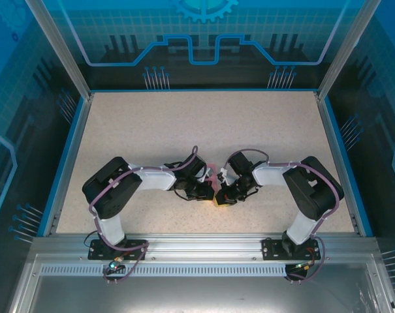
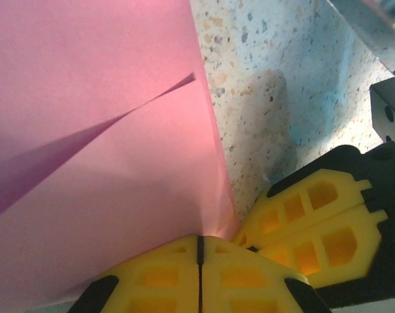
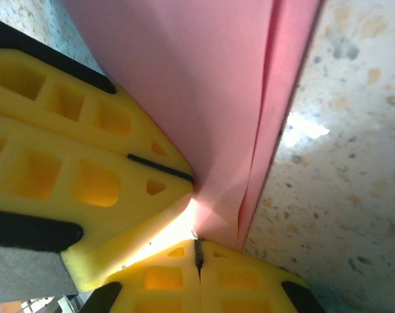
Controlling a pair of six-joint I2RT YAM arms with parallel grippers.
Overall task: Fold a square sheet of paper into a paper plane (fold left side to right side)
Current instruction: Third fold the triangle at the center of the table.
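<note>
I judge we're mid-fold: left gripper (image 2: 199, 254) and right gripper (image 3: 197, 254) both pinch tight on the square sheet of paper (image 2: 86, 163), toward 6 o'clock on the table (image 1: 184, 117), so next I'd lay it down and press it flat.

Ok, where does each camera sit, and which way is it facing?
Top external: above and behind the left arm and right arm, facing down on the table; both show whole.
Left wrist: on the left arm, facing along the left claw, shut on the pink paper; right claw alongside.
Right wrist: on the right arm, facing along its own shut claw at that paper; left claw at left.
Shared: both wrist views show both claws pinching the paper.
</note>
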